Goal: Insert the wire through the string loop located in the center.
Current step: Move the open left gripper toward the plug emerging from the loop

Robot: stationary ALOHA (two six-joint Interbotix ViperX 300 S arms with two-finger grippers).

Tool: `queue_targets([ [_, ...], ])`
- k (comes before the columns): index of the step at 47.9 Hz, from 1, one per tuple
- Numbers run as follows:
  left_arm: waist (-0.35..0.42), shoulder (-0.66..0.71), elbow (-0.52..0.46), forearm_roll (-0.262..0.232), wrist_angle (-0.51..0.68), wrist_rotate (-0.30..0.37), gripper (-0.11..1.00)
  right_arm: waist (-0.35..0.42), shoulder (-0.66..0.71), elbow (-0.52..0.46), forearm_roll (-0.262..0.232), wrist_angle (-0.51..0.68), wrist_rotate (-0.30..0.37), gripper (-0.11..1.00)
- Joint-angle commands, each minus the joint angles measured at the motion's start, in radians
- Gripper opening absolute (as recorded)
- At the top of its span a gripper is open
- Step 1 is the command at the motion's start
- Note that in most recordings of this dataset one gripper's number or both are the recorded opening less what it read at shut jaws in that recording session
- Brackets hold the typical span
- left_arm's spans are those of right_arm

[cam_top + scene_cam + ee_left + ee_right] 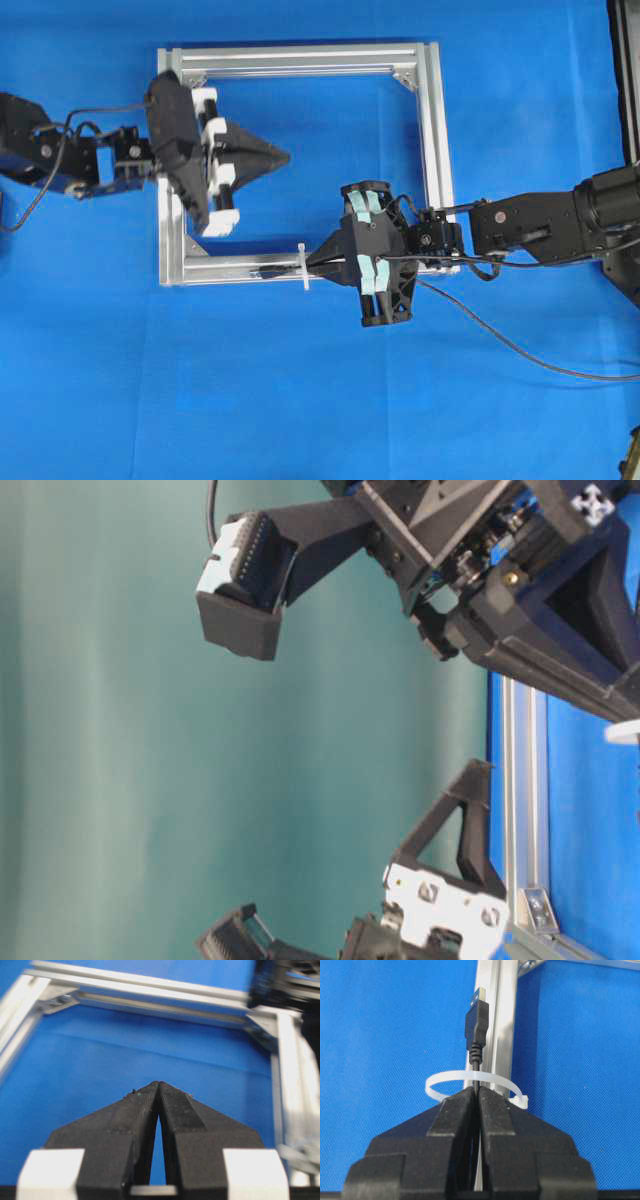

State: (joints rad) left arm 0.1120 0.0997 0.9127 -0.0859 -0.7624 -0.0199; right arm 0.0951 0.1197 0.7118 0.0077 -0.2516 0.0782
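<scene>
Wire (476, 1035), thin and black with a dark USB-style plug and metal tip, pokes through the white string loop (470, 1082) on the silver frame (496, 1020), pinched between the right gripper (476, 1095) fingers. The left gripper (158, 1087), fingers pressed together and empty, hangs inside the frame over blue cloth (320, 400).

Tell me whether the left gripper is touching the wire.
Apart. The overhead view shows the left gripper shut over bare blue inside the frame, while the wire lies along the bottom rail.
</scene>
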Motion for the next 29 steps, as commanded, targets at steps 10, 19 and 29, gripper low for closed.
queue_targets([
  [10, -0.117, -0.054, 0.017, 0.003, -0.005, 0.002, 0.00, 0.002, -0.012, -0.015, -0.003, -0.008, -0.002, -0.03],
  [19, -0.207, -0.057, 0.020, 0.003, 0.011, 0.000, 0.00, 0.002, -0.011, -0.014, -0.003, -0.006, -0.002, -0.03],
  [29, -0.290, -0.057, 0.015, 0.003, 0.037, 0.002, 0.00, 0.002, -0.012, -0.014, -0.003, -0.008, -0.002, -0.03],
])
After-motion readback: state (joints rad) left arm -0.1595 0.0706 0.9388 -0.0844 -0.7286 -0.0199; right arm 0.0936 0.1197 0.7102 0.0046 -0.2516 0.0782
